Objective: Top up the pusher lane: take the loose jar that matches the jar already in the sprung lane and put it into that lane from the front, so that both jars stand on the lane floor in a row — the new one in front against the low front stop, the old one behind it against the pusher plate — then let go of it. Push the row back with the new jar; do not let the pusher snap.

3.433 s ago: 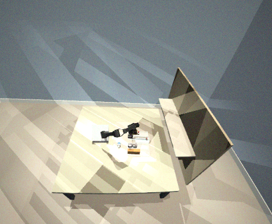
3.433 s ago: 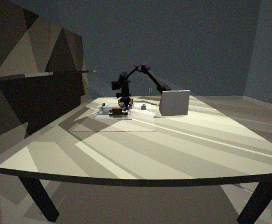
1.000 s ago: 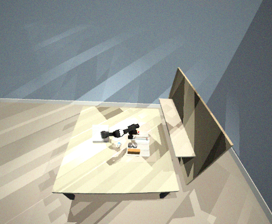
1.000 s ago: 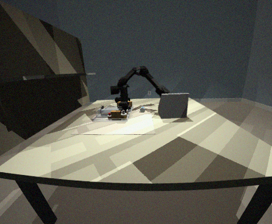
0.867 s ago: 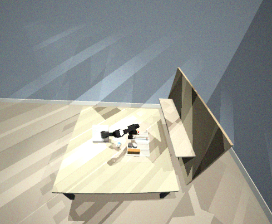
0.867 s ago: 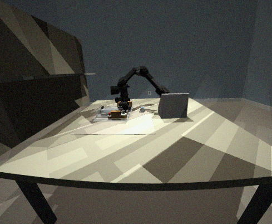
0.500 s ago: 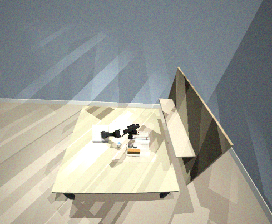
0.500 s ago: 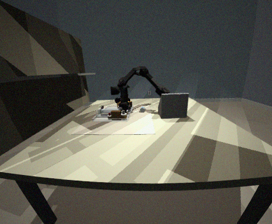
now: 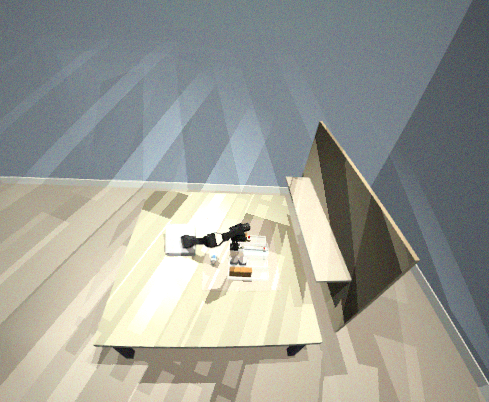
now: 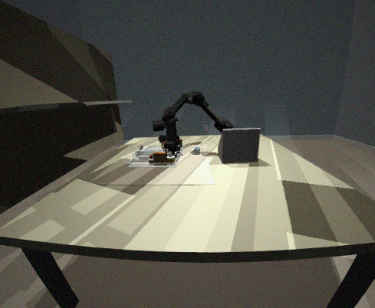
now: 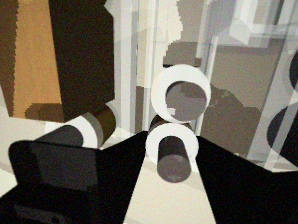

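My gripper is shut on a jar with a white ring and dark knob; the black fingers stand on both sides of it. Directly beyond it in the wrist view stands another jar with a white rim and grey-brown top, between clear lane walls. The two overlap in this view; whether they touch, and whether the held jar's base is on the lane floor, is hidden. In the top view the gripper is at the near end of the clear rack. The pusher plate and front stop cannot be made out.
An orange-brown block stands left of the lane, with a white-ringed jar before it. Two dark round tops are at the right. Another orange block and a small bluish item lie nearby. A grey box stands by the arm's base.
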Motion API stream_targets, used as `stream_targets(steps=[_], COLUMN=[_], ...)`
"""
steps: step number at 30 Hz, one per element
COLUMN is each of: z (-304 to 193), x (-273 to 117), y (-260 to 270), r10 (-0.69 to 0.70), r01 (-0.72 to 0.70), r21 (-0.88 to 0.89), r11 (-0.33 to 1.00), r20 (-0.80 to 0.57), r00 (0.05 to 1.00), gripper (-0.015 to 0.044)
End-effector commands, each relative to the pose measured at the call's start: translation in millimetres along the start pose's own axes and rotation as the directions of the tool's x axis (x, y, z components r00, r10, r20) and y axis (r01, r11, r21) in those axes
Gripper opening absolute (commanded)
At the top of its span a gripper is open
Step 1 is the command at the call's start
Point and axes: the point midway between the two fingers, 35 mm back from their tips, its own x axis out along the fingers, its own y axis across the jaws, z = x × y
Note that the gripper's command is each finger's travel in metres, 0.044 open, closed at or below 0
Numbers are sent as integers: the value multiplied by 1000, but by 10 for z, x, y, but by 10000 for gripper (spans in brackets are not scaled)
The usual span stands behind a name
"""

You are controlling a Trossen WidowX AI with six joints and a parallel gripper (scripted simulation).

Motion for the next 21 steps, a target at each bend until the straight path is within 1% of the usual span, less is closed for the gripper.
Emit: stream_targets(steps=[1, 21], z=[28, -6], x=[15, 16], y=[-19, -18], r10=[-8, -8], r01=[8, 8], r21=[7, 6], r11=[1000, 1000], r20=[10, 10], r00=[1000, 1000], gripper=[0, 0])
